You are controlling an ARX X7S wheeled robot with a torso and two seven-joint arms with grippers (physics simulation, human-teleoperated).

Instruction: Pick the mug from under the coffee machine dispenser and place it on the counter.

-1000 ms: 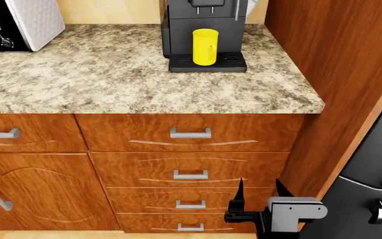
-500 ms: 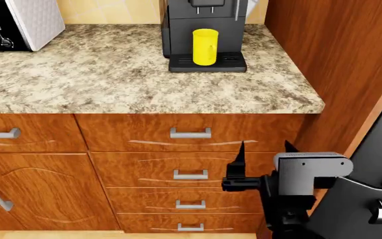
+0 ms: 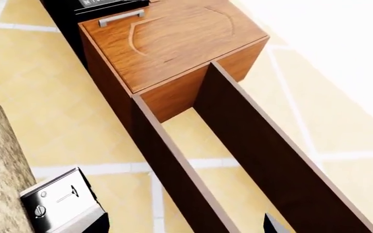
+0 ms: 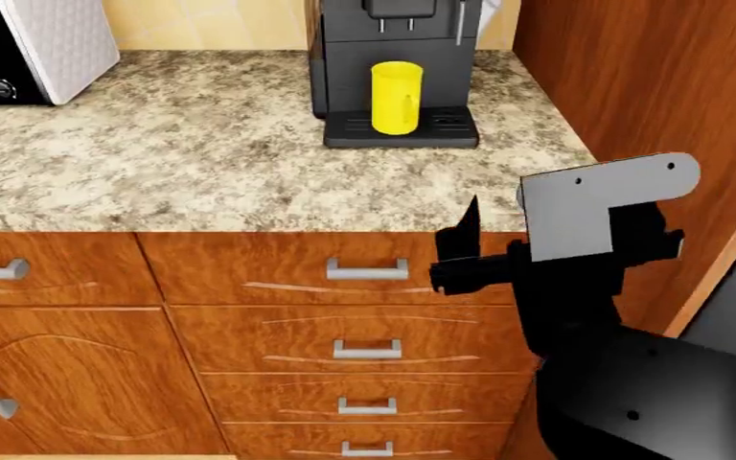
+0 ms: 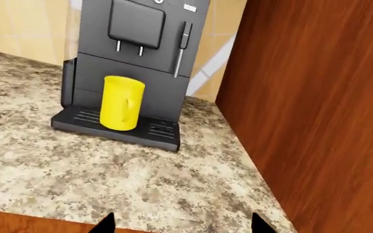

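Observation:
The yellow mug (image 4: pixel 395 98) stands upright on the drip tray of the black coffee machine (image 4: pixel 394 48), under the dispenser (image 5: pixel 136 24), at the back right of the counter (image 4: pixel 215 172). In the right wrist view the mug (image 5: pixel 122 103) has its handle on the side towards the wooden wall. My right gripper (image 4: pixel 498 218) is open and empty, at the counter's front edge, well short of the mug; its tips (image 5: pixel 183 225) point at the machine. My left gripper (image 3: pixel 186 228) is open and empty, over the floor, and does not show in the head view.
A tall wooden wall (image 4: pixel 650 86) rises right of the machine. A white toaster (image 4: pixel 35 43) stands at the back left. Drawers with silver handles (image 4: pixel 365 270) lie below the counter. The left wrist view shows a wooden cabinet (image 3: pixel 173 43) and tiled wall.
My right gripper has risen from the lower drawers to the counter's front edge. The head view has shifted slightly. The mug has not moved.

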